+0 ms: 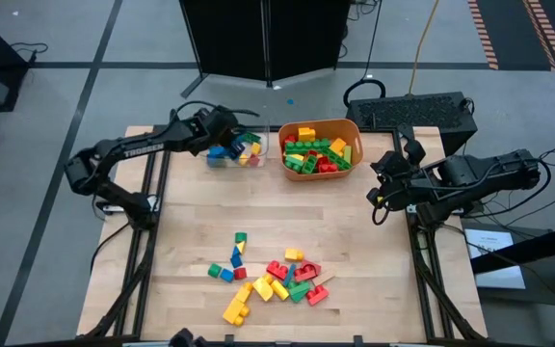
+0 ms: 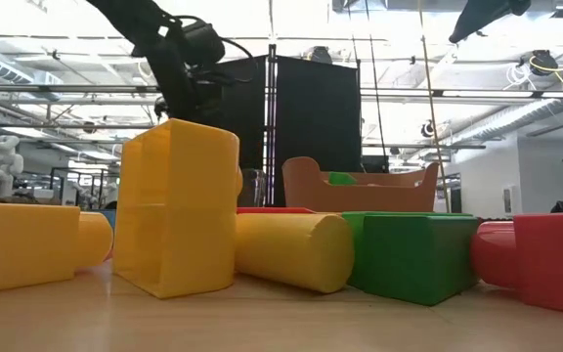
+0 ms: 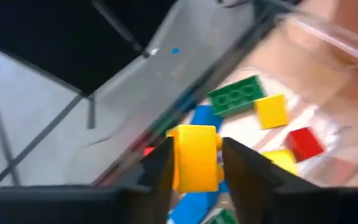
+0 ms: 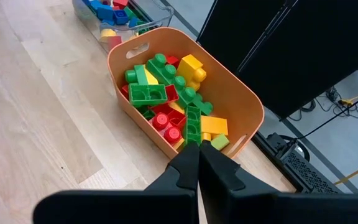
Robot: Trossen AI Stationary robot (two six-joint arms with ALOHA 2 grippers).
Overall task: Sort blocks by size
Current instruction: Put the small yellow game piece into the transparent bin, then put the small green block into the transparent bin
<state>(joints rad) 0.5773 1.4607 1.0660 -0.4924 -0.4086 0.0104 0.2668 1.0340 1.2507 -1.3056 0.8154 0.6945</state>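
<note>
Grey floor w/ dark seams surrounds a pale wood worktop (image 1: 191,212); black cabinet at the far side, black box with a perforated top by the far right corner.

Largest to smallest:

(a) Left arm, reaching from the left edge to the far-left of the worktop. Left gripper (image 3: 196,167) hangs over the clear tray (image 1: 261,152), fingers (image 3: 161,169) set narrowly apart w/ a yellow block (image 3: 196,157) between them. Whether the pads press the block or have just let go cannot be told from the wrist view.

(b) Right arm, folded at the right edge, waiting. Right gripper (image 4: 199,160) is closed tight on nothing, pointing toward the orange tub (image 4: 229,93).

(c) Orange tub, far centre of worktop, just right of the clear tray. Holds bigger studded bricks: green, red, yellow, piled loosely.

(d) Clear tray, far left-centre, beside the tub. Holds small pieces: blue, yellow, red, green.

(e) Unsorted blocks (image 1: 277,280), loose cluster near the front edge, centre. Mixed red, yellow, green, blue; a yellow brick (image 1: 237,306) lies at the cluster's front-left, a few small cubes sit apart on its left. Low view shows these close up: yellow, green, red pieces side by side, tub behind.
</note>
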